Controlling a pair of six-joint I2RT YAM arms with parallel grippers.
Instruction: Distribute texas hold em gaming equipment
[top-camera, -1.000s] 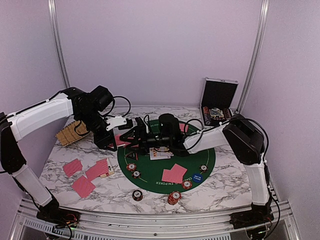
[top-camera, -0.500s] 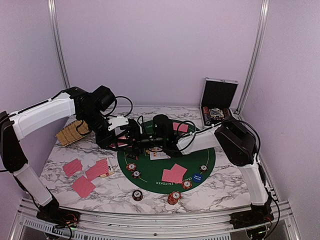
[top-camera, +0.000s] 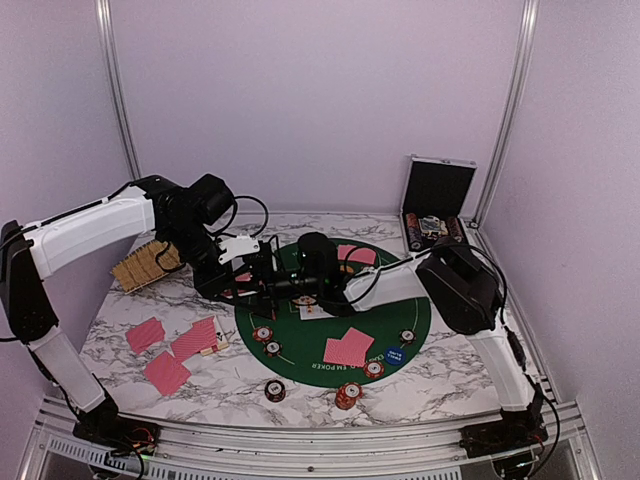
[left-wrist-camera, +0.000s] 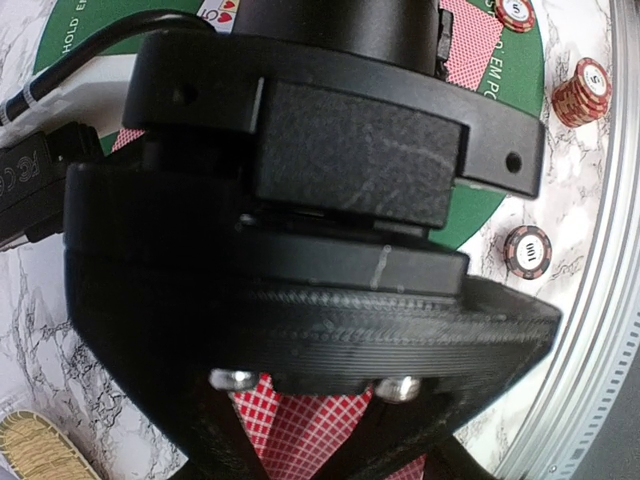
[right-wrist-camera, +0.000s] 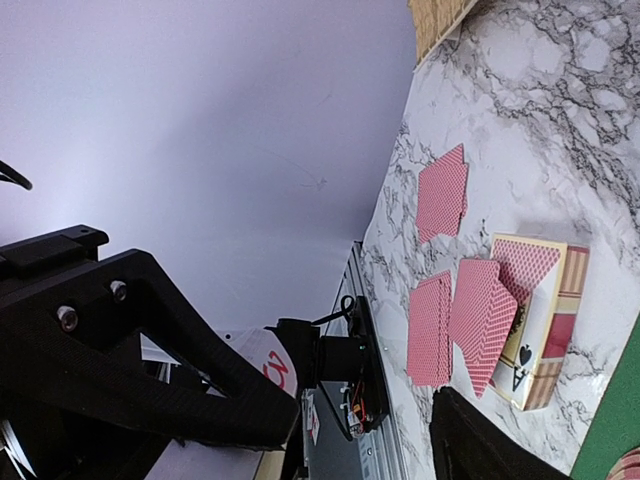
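- One woven straw basket (top-camera: 145, 262) lies on the marble table (top-camera: 450, 380), well left of the left pincer (top-camera: 232, 285).
- Three face-down card piles (top-camera: 166, 372) sit left of that pincer and nearer the arm bases. A card box (top-camera: 216, 345) touches the rightmost pile.
- Left pincer: closed on a stack of red-backed cards (left-wrist-camera: 300, 430), which shows between its fingers in the wrist view. It hangs at the left edge of the green mat (top-camera: 300, 362).
- Right pincer (top-camera: 268, 283): just right of the left one. Its jaws stand apart, and nothing shows between them in its own wrist view. Its body fills most of the left wrist view.
- Two striped chips (top-camera: 262, 334) lie on the mat on the base side of both pincers.
- Two more chips sit off the mat on the marble; one is a chip stack (top-camera: 347, 395).
- Face-up cards (top-camera: 318, 308) lie just right of the right pincer, below its forearm.
- Further right on the mat: a face-down pair (top-camera: 348, 347) and a blue disc (top-camera: 394, 355).
- The silver case (top-camera: 437, 200) stands open, well right of both pincers.
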